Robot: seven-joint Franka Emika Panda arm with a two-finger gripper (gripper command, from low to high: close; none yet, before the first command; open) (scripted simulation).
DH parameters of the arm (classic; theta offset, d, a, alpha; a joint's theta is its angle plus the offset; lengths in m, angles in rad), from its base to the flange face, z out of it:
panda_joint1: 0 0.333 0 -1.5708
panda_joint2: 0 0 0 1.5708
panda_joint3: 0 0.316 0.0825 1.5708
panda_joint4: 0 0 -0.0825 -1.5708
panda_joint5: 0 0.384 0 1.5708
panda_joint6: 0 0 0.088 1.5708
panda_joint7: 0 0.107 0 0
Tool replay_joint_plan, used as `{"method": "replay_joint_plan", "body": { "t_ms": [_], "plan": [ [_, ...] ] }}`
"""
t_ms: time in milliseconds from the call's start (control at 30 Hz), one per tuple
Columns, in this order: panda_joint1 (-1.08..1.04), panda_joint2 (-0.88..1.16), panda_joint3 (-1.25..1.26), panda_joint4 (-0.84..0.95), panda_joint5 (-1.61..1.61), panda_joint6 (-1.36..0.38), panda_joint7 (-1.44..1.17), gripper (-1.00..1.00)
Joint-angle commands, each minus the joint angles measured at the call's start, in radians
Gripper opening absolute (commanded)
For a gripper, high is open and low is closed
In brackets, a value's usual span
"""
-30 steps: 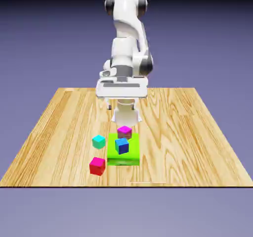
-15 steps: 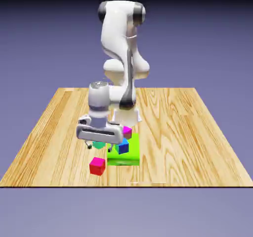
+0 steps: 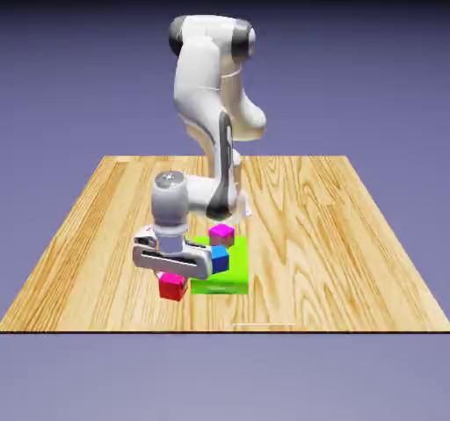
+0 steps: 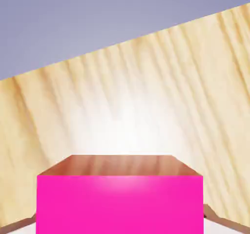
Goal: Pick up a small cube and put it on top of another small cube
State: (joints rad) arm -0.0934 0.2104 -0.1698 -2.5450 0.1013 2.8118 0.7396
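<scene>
Jaws: closed on red cube | red cube: near part of tabletop, left of green block | blue cube: on green block, nearer than magenta cube

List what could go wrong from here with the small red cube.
The red cube could slip: only the two fingertips of the white gripper pinch its sides. On the way to the small blue cube, the wide hand might bump the small magenta cube nearby.
</scene>
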Motion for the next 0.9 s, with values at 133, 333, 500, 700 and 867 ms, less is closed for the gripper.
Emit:
{"method": "replay_joint_plan", "body": {
  "t_ms": [133,333,500,700,867],
  "plan": [
    [0.039,-0.181,0.031,-0.059,-0.045,-0.120,-0.010,-1.00],
    [0.086,-0.399,0.070,-0.130,-0.099,-0.265,-0.021,-1.00],
    [0.113,-0.525,0.092,-0.171,-0.130,-0.349,-0.028,-1.00],
    [0.117,-0.328,0.090,-0.206,-0.109,-0.117,-0.044,-1.00],
    [0.115,-0.436,0.091,-0.187,-0.121,-0.244,-0.035,1.00]
  ]
}}
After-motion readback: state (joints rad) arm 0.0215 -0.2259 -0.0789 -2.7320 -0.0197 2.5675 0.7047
